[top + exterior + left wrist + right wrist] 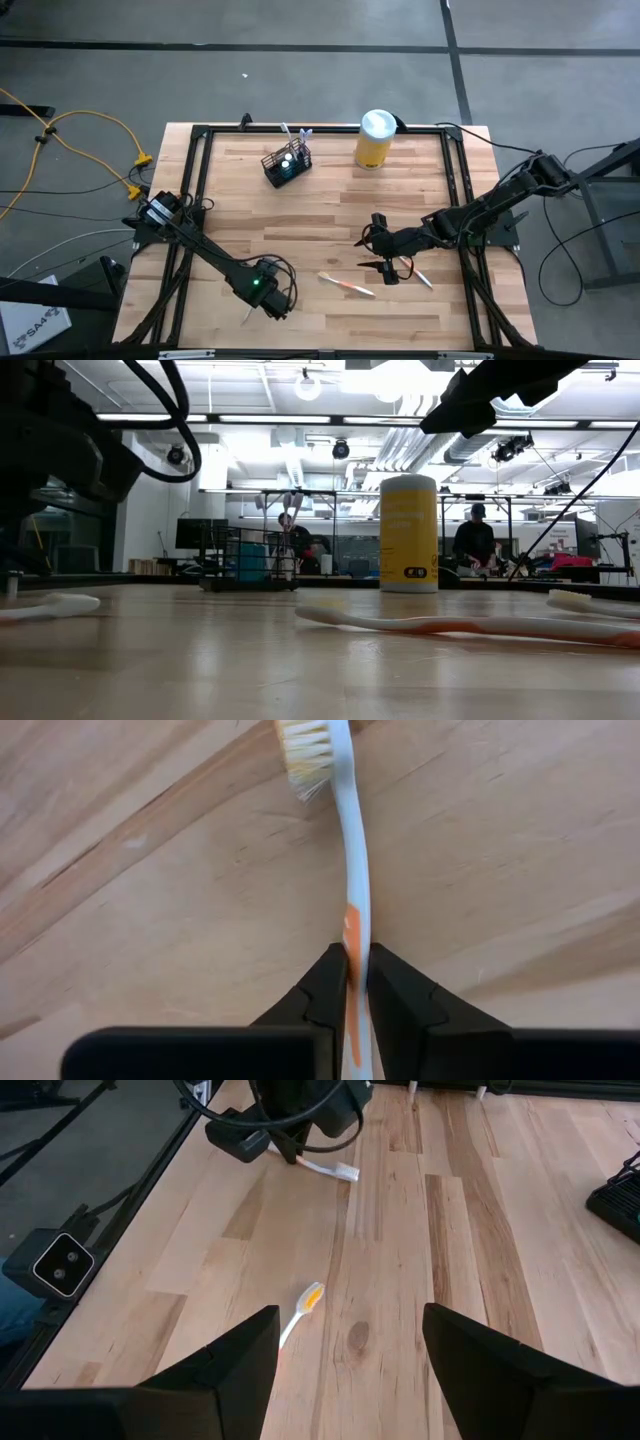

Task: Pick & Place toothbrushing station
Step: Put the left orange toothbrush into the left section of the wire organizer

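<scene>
- Left gripper [358,982], low at the table's [330,215] near edge: jaws closed on a white-and-orange toothbrush [352,860].
- Right gripper [350,1365]: jaws wide, empty.
- Black mesh holder [286,165] stands at the far side, near the yellow canister [375,139].

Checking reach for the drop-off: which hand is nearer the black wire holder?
Right, narrowly by the overhead view. The right hand sits mid-table, diagonally off from the black wire holder. The left hand is down at the near edge, shut on a toothbrush.
</scene>
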Tool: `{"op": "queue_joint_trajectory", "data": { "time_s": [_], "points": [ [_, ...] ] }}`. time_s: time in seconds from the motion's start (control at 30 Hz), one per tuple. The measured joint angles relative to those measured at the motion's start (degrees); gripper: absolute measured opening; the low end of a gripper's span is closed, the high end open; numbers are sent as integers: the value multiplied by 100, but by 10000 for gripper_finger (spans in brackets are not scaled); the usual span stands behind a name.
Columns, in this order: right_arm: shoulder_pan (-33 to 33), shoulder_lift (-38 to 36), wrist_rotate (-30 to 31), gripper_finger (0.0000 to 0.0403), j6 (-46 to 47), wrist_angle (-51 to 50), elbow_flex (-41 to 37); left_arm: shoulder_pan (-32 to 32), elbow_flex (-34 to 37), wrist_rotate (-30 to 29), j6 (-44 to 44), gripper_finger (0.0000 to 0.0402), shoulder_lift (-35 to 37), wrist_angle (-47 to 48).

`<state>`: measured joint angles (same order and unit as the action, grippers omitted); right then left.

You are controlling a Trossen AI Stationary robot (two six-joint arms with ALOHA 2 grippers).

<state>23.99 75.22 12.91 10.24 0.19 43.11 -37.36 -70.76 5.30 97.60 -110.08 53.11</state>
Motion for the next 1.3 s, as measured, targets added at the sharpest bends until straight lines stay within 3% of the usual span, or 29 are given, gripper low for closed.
{"op": "queue_joint_trajectory", "data": {
  "time_s": [0.37,0.6,0.93,1.17,1.3],
  "points": [
    [0,0,0,238,0,0,0,-18,4,168,-38,9,0,50],
    [0,0,0,238,0,0,0,-65,4,-146,-186,6,6,44],
    [0,0,0,238,0,0,0,-195,-93,-1110,-182,4,4,45],
    [1,0,0,238,0,9,0,-157,-413,-2496,-542,3,-35,-6],
    [0,0,0,238,2,11,0,-134,-556,-2964,-757,3,-33,3]
  ]
}}
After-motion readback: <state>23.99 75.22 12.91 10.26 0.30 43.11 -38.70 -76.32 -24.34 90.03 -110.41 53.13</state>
